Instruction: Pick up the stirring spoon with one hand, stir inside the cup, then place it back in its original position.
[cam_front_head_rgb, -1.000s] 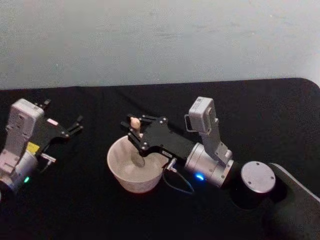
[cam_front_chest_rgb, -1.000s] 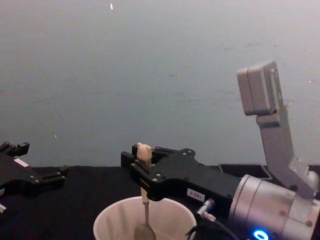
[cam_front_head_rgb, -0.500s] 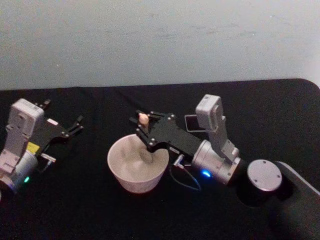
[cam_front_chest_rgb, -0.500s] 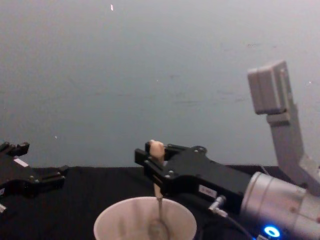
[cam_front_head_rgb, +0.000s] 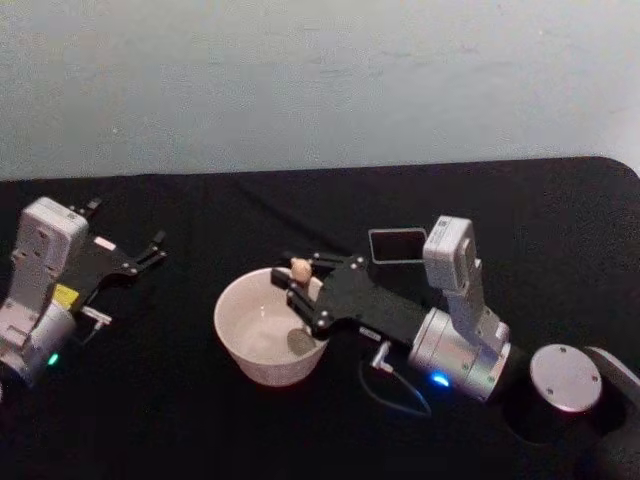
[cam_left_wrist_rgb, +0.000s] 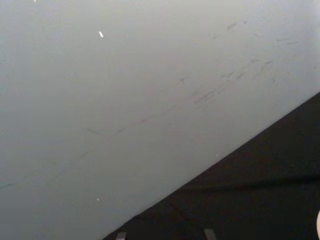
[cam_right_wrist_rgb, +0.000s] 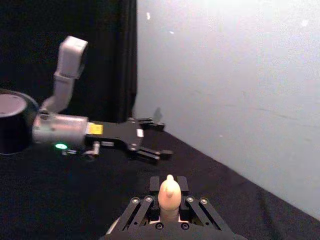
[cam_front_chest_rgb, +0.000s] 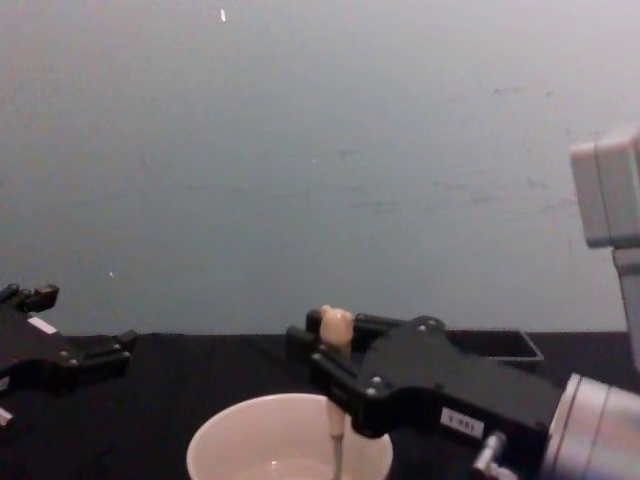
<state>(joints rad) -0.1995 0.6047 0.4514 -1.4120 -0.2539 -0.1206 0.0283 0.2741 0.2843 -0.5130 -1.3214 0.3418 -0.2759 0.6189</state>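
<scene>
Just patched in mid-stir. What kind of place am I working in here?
Probably a robot test bench, not a kitchen: a black cloth-covered table against a bare pale wall. The right gripper holds the stirring spoon in the cup; the holder stands behind, the left gripper parked aside.

Matt black cloth (cam_front_head_rgb: 150, 410), smooth cream cup (cam_front_head_rgb: 262, 372), stirring spoon (cam_front_head_rgb: 298, 342) with shiny metal bowl.
</scene>
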